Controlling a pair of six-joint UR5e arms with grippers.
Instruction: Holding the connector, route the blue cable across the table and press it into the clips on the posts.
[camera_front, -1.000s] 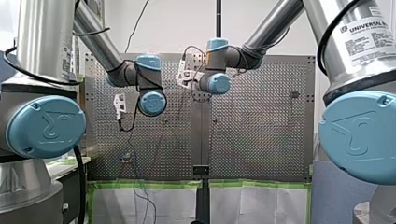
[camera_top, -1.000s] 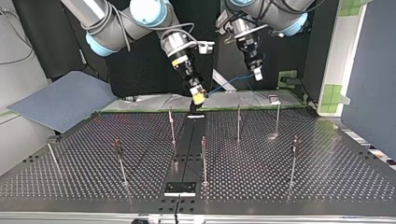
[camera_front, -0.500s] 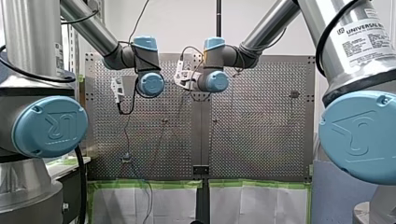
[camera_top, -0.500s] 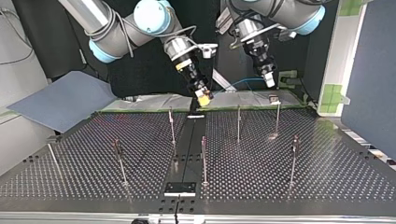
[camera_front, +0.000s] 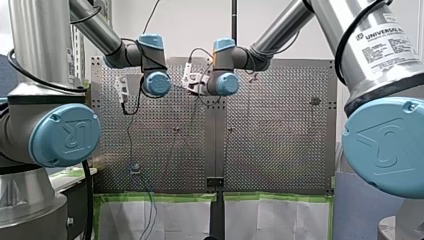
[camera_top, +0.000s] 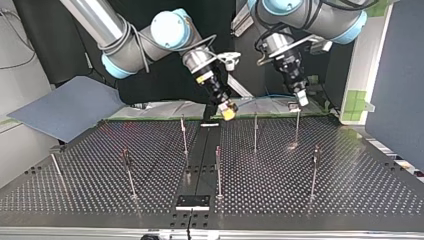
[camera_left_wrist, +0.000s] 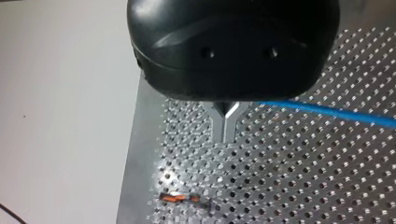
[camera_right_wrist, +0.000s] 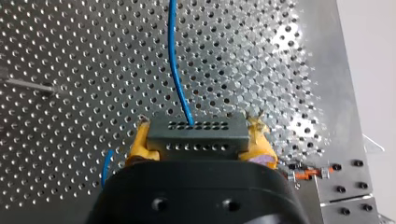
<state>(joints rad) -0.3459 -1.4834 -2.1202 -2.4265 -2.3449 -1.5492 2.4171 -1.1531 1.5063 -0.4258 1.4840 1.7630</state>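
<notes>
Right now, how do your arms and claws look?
Silver tubes, light-blue joint caps, black cables; my right arm bears a Universal Robots label. My left claw is black with metal fingers; my right claw has yellow pads.

Upright posts (camera_top: 218, 172) dot the table (camera_top: 350, 185), with open gaps between.

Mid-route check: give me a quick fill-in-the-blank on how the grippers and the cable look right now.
My right gripper clamps the connector between ____ pads.
The cable leaving the connector is ____.
In the top view, my left gripper shows to the ____ of my right gripper.
Missing words: yellow; blue; right.
</notes>
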